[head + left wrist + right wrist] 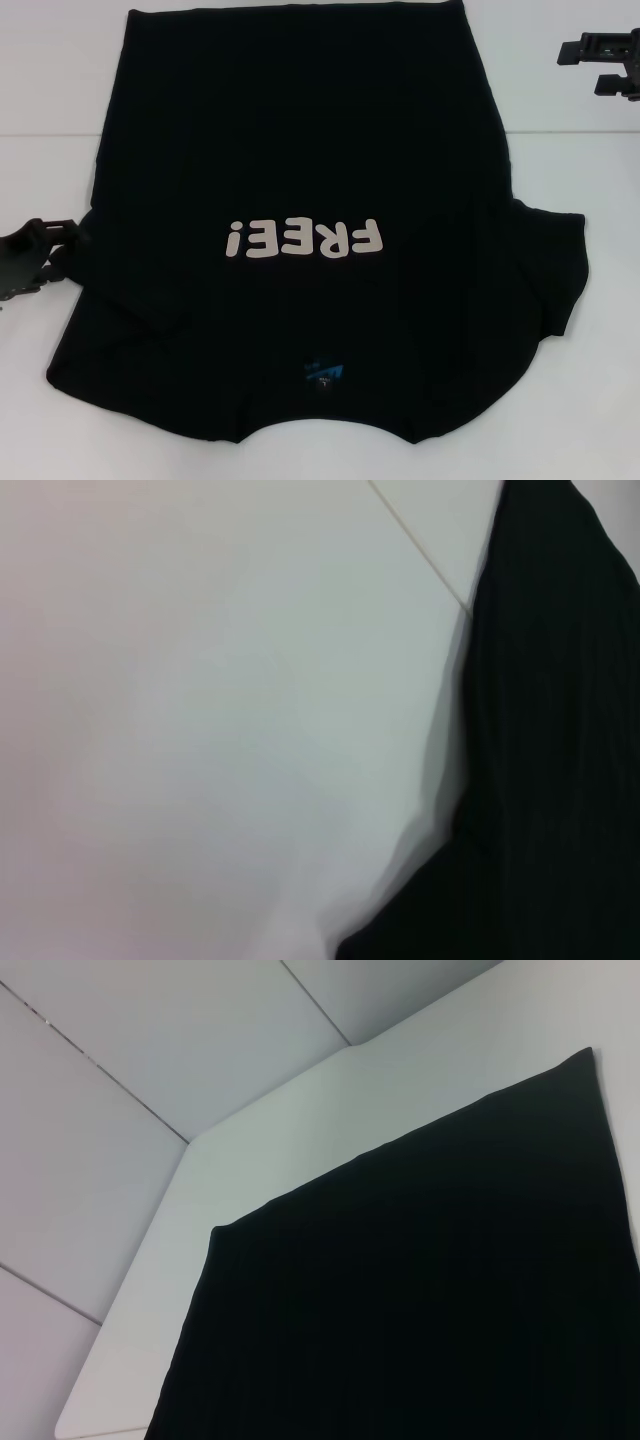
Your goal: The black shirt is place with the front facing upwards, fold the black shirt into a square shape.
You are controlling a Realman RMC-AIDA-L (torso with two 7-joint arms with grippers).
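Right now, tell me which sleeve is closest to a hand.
The shirt's left sleeve: the left hand sits right at its edge. The right sleeve lies well away from the raised right hand.

Your robot's two grippers, both black.
The left gripper (pixel 35 255) looks curved and matte; the right gripper (pixel 603 60) looks blocky, bracket-like.

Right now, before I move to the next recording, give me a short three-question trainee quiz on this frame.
1. True or false: the black shirt lies with its lettering facing up.
2. Which shirt end is nearest the robot? A) collar B) hem
3. Fill in: the left pincer sits beside the shirt's ____ edge, while the right pincer hangs off the far right corner.

Key: 1 true; 2 A, the blue neck label is near; 3 left.
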